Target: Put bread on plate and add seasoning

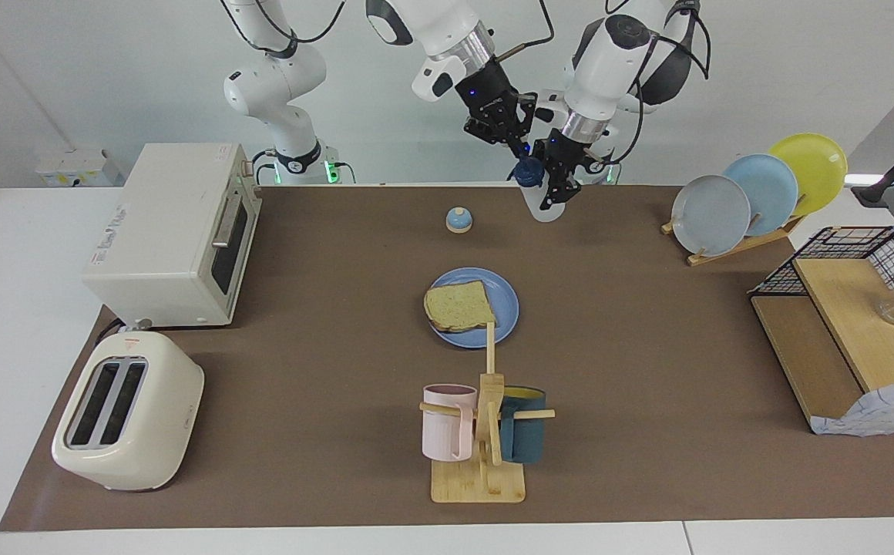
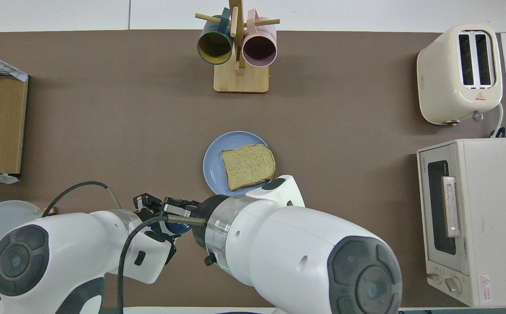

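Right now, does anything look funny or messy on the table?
Mostly tidy. The bread sits off-centre on the plate, one edge hanging over its rim. The seasoning bottle is in the air, tilted in the left gripper. Nothing looks spilled.

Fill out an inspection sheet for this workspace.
Surface: brown table mat.
Job's things: square toast slice on round blue plate; translucent squeeze bottle with navy cap held up near the robots' edge.
Clutter: toaster oven, cream toaster, blue-topped bell, wooden mug tree, plate rack, wire shelf.
Grippers: left gripper shut on bottle; right gripper shut just above its cap.
Cables: black cable loops on arms.
Surroundings: white wall.
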`<state>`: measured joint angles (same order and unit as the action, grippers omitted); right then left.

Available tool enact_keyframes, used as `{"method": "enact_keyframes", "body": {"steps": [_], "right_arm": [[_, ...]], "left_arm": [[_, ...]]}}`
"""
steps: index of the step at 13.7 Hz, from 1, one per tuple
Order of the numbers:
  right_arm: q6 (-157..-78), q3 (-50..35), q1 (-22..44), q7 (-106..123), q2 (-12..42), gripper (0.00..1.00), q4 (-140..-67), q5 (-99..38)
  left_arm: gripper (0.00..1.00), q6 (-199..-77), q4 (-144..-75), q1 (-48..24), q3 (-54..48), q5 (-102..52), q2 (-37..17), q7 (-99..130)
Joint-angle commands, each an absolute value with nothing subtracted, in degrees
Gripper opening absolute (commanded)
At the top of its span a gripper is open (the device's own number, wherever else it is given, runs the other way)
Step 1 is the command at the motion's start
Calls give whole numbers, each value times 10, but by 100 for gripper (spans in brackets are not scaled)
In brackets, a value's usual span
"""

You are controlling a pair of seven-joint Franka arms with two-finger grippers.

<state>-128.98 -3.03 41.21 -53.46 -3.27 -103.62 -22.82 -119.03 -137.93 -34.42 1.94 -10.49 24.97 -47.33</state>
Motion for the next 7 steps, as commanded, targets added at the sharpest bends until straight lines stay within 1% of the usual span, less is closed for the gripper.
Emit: {"method": "enact_keyframes", "body": {"steps": [1,2,4,7], "right_arm": [[-1302,-33,392,-534,-32,17,-1029,-249],[-1297,-33,391,-531,-32,98,-1029,-248],[-1268,-32,379,-527,-43,100,-1034,-240],[-1184,-31,295,-400,-45,100,-1034,-235]], "left_arm": [[0,-1185,-1390,-349,20,-108,258,-473],[0,-1185,-1390,-349,20,-108,258,-474],[0,-1185,-1390,-349,20,-108,258,-473],[0,-1185,-1378,-342,20,-93,251,-470]]}}
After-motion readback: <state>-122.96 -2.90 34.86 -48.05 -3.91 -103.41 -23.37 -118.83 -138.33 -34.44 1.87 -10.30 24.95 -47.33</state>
